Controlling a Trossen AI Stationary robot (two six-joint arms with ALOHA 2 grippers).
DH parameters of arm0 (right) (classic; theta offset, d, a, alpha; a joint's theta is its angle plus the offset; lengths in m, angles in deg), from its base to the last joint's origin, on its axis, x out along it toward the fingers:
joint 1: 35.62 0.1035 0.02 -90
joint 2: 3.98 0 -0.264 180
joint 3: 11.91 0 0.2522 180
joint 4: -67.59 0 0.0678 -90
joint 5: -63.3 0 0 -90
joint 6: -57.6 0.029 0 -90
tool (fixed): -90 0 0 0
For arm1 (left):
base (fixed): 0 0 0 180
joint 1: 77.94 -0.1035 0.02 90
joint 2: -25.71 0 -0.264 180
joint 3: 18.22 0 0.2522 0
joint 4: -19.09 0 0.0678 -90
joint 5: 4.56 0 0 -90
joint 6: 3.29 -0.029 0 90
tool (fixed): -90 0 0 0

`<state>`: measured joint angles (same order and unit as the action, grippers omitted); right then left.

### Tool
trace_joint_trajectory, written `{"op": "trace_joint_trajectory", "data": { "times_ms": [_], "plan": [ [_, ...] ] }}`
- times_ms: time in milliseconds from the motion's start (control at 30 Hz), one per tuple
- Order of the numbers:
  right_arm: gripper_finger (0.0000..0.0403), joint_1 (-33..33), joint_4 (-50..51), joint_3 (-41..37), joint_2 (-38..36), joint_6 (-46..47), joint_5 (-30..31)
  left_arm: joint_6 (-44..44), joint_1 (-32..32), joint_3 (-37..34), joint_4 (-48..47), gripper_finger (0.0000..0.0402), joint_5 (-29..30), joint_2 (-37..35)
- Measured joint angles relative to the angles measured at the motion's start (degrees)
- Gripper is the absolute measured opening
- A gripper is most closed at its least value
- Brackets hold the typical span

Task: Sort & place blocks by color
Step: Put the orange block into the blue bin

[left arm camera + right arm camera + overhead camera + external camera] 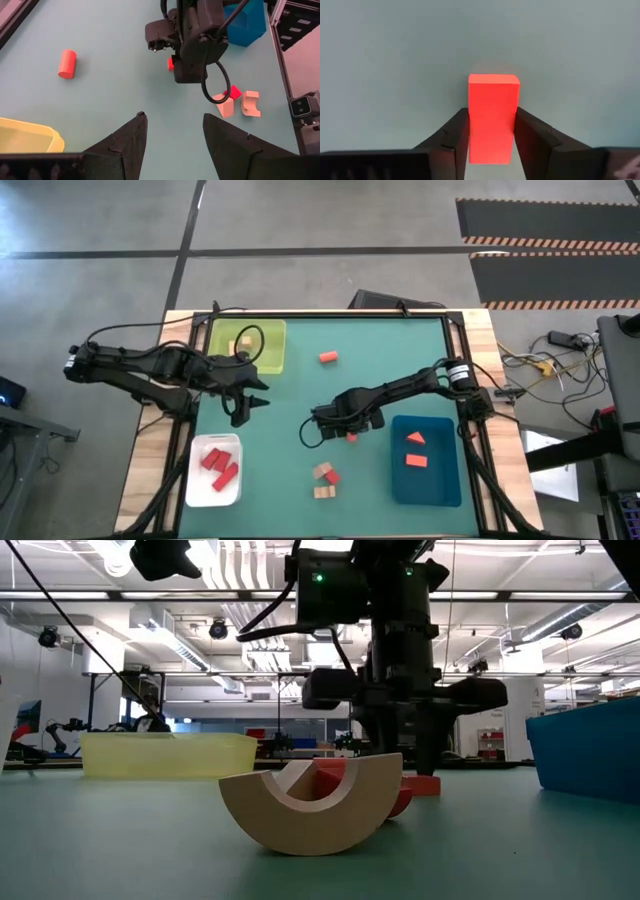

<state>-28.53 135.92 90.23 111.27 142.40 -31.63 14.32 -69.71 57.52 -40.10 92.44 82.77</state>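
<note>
Right gripper [490, 135] down at mid-bench, fingers closed against both sides of an orange block [492, 117] lying flat on the bench [300, 395]. Best squeezed squarely, lifted straight up, then carried to the blue tray [400, 480] beside it. Left gripper [172, 142] idle, part open and empty, near the yellow tray [275, 345].

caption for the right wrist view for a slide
Right gripper fingers flank an orange block on the green table.

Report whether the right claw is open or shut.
Shut on the orange block: the right claw has both fingers pressed against its sides.
</note>
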Motion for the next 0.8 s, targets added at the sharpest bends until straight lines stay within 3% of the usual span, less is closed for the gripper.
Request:
{"op": "trace_joint_trajectory", "data": {
  "times_ms": [233, 433, 800],
  "plan": [
    [0.0114, 0.00, -0.05, 0.07, -0.11, -1.39, -0.50, 0.00, -0.02, -0.02, 0.02, 0.0177, 0.90, 0.16],
    [0.0128, -0.25, 0.67, 0.13, -1.80, -3.70, -1.50, 0.09, -0.02, -0.02, 0.02, 0.0177, 1.04, 0.18],
    [0.0123, 0.64, 3.92, 0.17, -13.62, -3.09, -0.70, 0.20, -0.02, -0.02, 0.04, 0.0177, 1.06, 0.16]
  ]
}}
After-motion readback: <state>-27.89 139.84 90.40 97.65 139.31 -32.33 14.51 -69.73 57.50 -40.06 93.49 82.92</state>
